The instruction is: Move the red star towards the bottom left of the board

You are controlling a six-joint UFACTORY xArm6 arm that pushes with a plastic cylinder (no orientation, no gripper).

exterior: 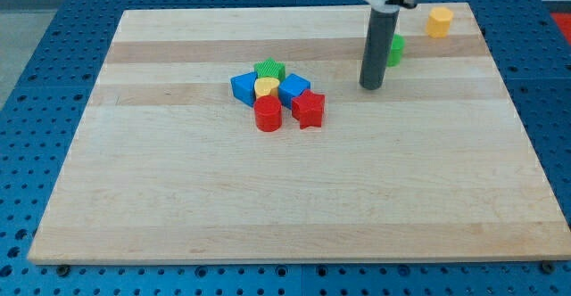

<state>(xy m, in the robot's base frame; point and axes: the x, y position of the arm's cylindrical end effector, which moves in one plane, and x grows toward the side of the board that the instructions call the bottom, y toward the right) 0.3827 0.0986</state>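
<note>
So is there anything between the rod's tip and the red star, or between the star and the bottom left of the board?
Nothing visible blocks my tip from the red star; bare board lies between them. Toward the bottom left, the red cylinder sits right beside the star on the view's left, so it would likely get pushed along.

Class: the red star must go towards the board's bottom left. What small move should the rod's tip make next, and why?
Probably slide my tip left and slightly down, stopping just to the upper right of the red star. It now stands apart, to the star's upper right; a push from there would drive the star down-left, away from the blue block it adjoins.
</note>
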